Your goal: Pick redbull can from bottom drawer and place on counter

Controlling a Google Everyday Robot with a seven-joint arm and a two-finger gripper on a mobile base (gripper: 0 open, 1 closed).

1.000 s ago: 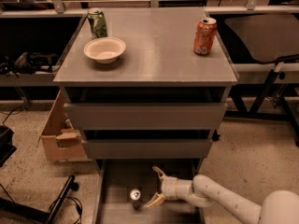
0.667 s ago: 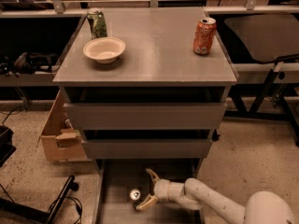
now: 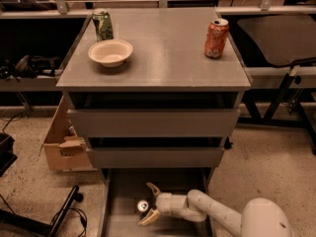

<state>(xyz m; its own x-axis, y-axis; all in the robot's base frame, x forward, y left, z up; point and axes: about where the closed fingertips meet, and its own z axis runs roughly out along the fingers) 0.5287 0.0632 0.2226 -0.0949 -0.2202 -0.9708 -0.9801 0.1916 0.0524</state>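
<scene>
The bottom drawer (image 3: 114, 216) is pulled out at the foot of the grey cabinet. The redbull can (image 3: 143, 206) stands upright in it, only its shiny silver top showing clearly. My gripper (image 3: 149, 203) reaches in from the right, low inside the drawer. Its two pale fingers are spread open with the can between them, one finger (image 3: 153, 188) behind the can and one in front. The fingers have not closed on the can. The counter (image 3: 163, 53) is the flat grey top of the cabinet above.
On the counter stand a green can (image 3: 102, 24) at the back left, a white bowl (image 3: 110, 52) in front of it, and an orange soda can (image 3: 216, 38) at the right. The two upper drawers (image 3: 153, 122) are closed. A cardboard box (image 3: 61, 142) sits left of the cabinet.
My gripper has moved left inside the bottom drawer, from beside the can to having its open fingers on either side of it. The can has not moved.
</scene>
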